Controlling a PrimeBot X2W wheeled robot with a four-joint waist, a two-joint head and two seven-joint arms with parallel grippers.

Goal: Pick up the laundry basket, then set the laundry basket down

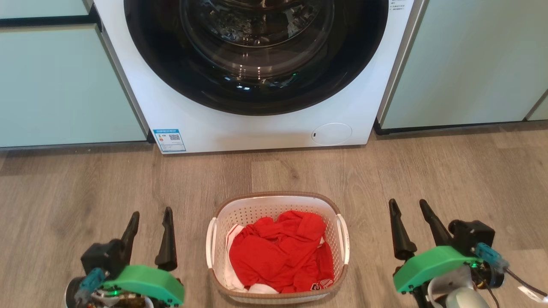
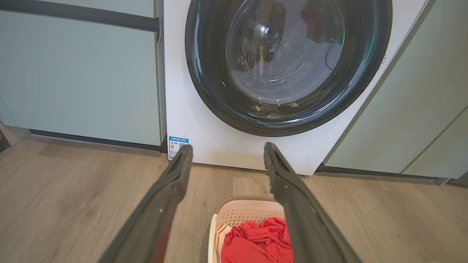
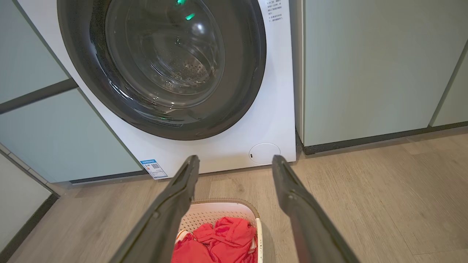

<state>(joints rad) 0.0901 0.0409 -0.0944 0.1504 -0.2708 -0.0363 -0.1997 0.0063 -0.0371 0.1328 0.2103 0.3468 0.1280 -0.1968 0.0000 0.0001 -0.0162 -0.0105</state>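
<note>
A small white laundry basket (image 1: 274,208) with a brown rim sits upright on a wood-grain floor (image 1: 85,188), in front of a white front-loading washing machine (image 1: 257,128) and apart from it. In the head view the basket is in the middle, near the bottom edge. It holds crumpled red clothes (image 1: 278,252), with a bit of white fabric showing underneath. A white handle runs along each of its two sides. The machine's round, dark glass door is closed, and a small blue label (image 1: 169,140) is stuck at its lower left corner. Pale green cabinets (image 1: 64,85) stand on both sides of the machine.

The left gripper (image 1: 152,212) is to the left of the basket and the right gripper (image 1: 407,202) is to its right. Each is clear of the handles and touches nothing. Both have their two dark fingers spread apart and empty, pointing toward the machine. In each wrist view the fingers frame the machine's lower front, with the far end of the basket and the red clothes low between them.
</note>
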